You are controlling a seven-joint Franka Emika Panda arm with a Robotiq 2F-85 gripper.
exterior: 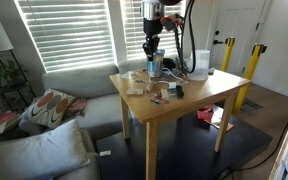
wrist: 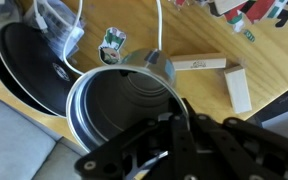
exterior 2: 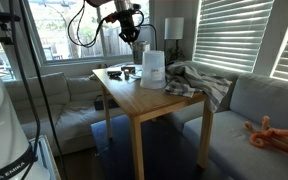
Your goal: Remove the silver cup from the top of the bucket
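Observation:
In the wrist view I look down into the silver cup [wrist: 119, 110], a shiny metal tumbler with ringed inner walls. My gripper [wrist: 169, 115] is shut on its right rim. In an exterior view my gripper [exterior: 152, 48] holds the cup [exterior: 156, 66] low over the table. The white bucket [exterior: 199, 62] stands apart from the cup, further along the table. It also shows in the other exterior view [exterior 2: 153, 68], in front of my gripper [exterior 2: 137, 42]. The cup is not on the bucket. I cannot tell whether its base touches the table.
A dark round object [wrist: 29, 60] lies beside the cup. A small clear container [wrist: 152, 62] stands just behind it. Two white blocks [wrist: 199, 63] lie on the wooden table [exterior: 184, 100]. A crumpled cloth [exterior 2: 189, 80] lies near the bucket. Sofas flank the table.

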